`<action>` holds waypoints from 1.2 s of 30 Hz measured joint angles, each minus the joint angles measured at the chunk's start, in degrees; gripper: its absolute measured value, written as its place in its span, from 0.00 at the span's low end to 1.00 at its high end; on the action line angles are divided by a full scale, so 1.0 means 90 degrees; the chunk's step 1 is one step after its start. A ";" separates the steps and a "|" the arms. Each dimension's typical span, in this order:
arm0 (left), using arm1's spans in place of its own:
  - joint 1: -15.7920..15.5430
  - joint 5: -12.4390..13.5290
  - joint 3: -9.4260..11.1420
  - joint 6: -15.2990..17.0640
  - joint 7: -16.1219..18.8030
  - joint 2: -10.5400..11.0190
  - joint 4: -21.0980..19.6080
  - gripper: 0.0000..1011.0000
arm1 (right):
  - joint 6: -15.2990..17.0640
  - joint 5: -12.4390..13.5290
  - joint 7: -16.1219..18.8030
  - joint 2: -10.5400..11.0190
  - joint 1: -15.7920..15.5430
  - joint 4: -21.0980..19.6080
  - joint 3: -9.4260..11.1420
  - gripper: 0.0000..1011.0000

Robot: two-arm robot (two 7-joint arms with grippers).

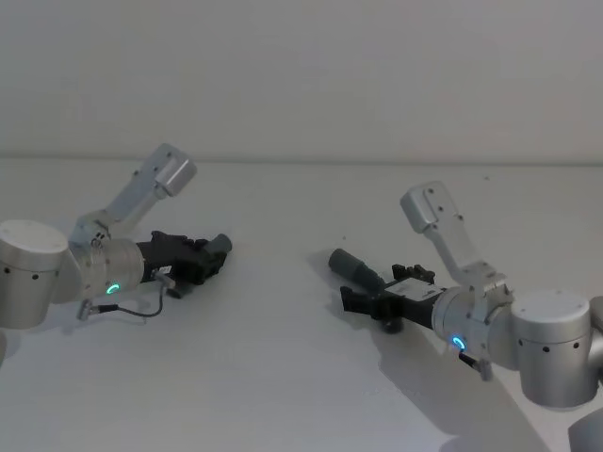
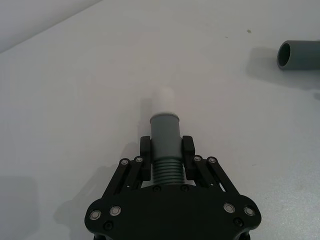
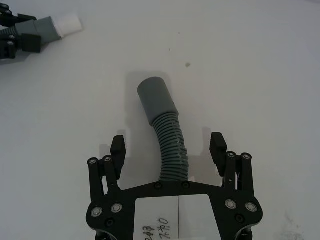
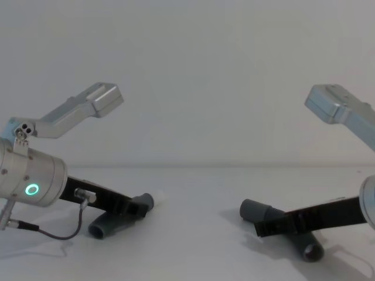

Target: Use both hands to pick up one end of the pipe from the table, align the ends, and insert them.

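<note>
Pipe pieces are well apart on the plain matte white table (image 1: 283,395): two short curved dark grey ribbed hoses, one toward its left edge, one toward its right edge. The black two-fingered left gripper (image 2: 166,151) is clamped on the left hose (image 2: 165,172) at the rear part of its smooth lighter grey cuff (image 2: 165,131), and the narrow white tip (image 2: 163,97) points forward. The black two-fingered right gripper (image 3: 168,145) stands spread around the right hose (image 3: 172,155), its fingers (image 3: 118,149) on both sides of the ribs and not touching it. I think the danger is here: this hose bends, so its open grey cuff (image 3: 156,100) points aside from the gripper axis. If the fingers close so far behind the cuff, the soft ribs can flex and the ends may meet crooked and jam.
</note>
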 joint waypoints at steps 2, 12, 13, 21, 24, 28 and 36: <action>0.0000 0.0000 0.0000 0.0000 0.0000 0.0000 0.0000 0.35 | 0.0012 -0.0010 0.0005 -0.0004 -0.0003 0.0007 0.0000 0.99; 0.0000 0.0000 0.0000 0.0000 0.0000 0.0000 0.0000 0.35 | 0.0068 -0.0062 0.0048 -0.0024 -0.0013 0.0053 0.0015 0.99; 0.0000 0.0000 0.0000 0.0000 0.0000 0.0000 0.0000 0.35 | 0.0071 -0.0069 0.0053 -0.0027 -0.0014 0.0059 0.0018 0.99; 0.0000 0.0000 0.0000 0.0000 0.0000 0.0000 0.0000 0.35 | 0.0078 -0.0093 0.0063 -0.0037 -0.0017 0.0075 0.0030 0.94; 0.0000 0.0000 0.0000 0.0001 0.0000 0.0000 0.0000 0.35 | 0.0080 -0.0100 0.0065 -0.0039 -0.0018 0.0080 0.0034 0.86; 0.0000 0.0000 0.0001 0.0001 0.0000 0.0000 0.0001 0.35 | 0.0080 -0.0104 0.0068 -0.0041 -0.0020 0.0083 0.0035 0.78; 0.0000 0.0000 0.0001 0.0002 0.0000 0.0000 0.0001 0.35 | 0.0084 -0.0109 0.0077 -0.0046 -0.0020 0.0089 0.0034 0.72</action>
